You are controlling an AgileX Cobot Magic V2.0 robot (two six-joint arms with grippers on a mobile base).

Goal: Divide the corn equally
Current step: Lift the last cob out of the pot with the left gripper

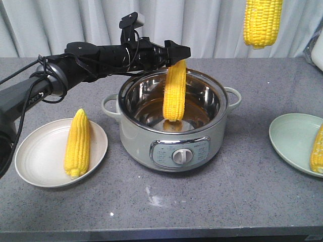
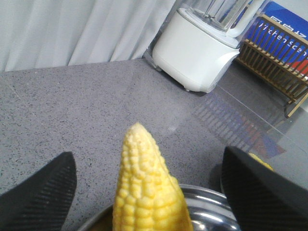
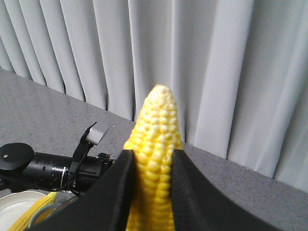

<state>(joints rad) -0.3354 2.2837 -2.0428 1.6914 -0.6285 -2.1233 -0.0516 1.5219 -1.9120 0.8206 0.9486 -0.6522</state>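
Progress: judged about half done; one cob lies on each plate, two remain unplaced.
Pot (image 1: pixel 132 126): holds the pot cob (image 1: pixel 175 91), upright, butt on the base.
Left end effector (image 1: pixel 176 54): released, fingers clear of the pot cob's tip on both sides.
Right end effector (image 3: pixel 153 156): clenched on the raised cob (image 3: pixel 159 110), high above the tabletop (image 1: pixel 202 201).
Left plate (image 1: pixel 30 161): left-plate cob (image 1: pixel 78 143).
Right plate (image 1: pixel 287 136): right-plate cob (image 1: pixel 318 148), cut by the frame edge.
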